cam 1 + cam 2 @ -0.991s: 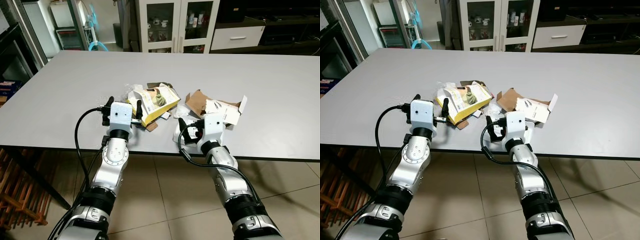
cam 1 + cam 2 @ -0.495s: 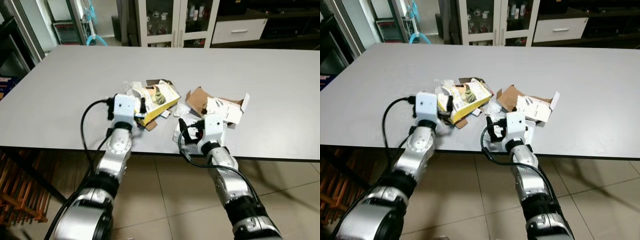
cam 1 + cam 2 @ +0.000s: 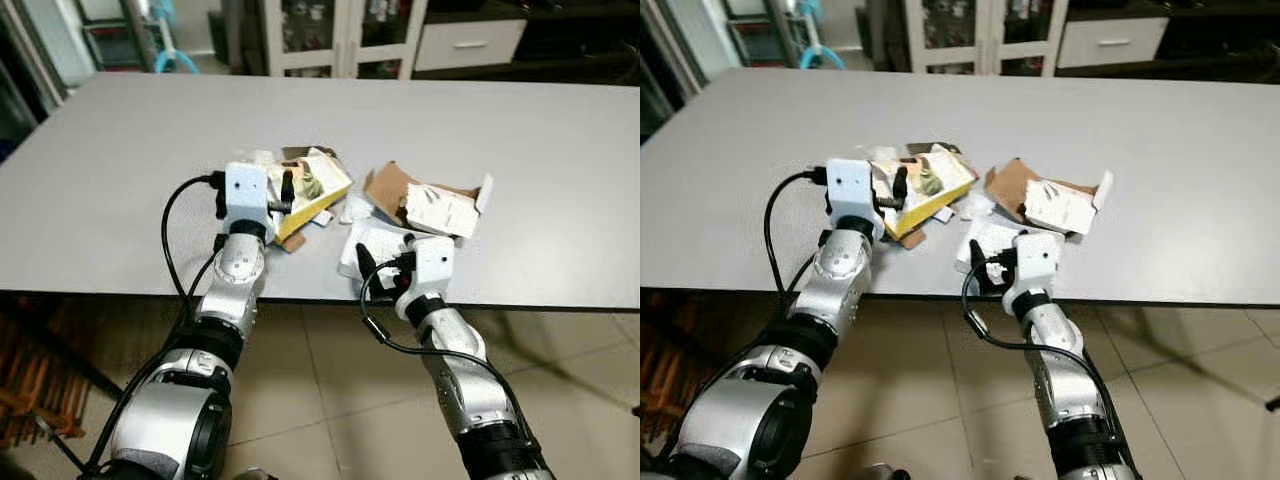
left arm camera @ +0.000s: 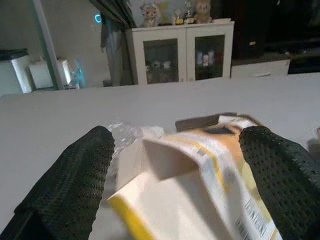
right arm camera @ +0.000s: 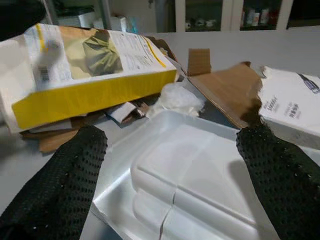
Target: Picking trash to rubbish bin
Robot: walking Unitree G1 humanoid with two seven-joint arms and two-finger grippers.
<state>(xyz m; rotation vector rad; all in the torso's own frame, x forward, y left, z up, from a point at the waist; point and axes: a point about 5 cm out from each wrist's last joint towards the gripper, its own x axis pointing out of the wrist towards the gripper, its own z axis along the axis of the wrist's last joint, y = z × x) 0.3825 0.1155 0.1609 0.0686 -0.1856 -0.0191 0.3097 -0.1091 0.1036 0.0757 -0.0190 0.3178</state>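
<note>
our left gripper (image 4: 175, 165) spreads its fingers around the yellow carton (image 3: 312, 192) while our right gripper (image 5: 170, 165), also open, straddles the white plastic tray (image 5: 200, 185), both poised for binning.

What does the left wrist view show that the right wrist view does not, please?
Left wrist view: the left hand open around the yellow box, with crinkled clear plastic behind it. Right wrist view: the right hand open over the white plastic tray, the brown cardboard and a white carton. Both: the yellow box, the grey table and the glass-door cabinet.
</note>
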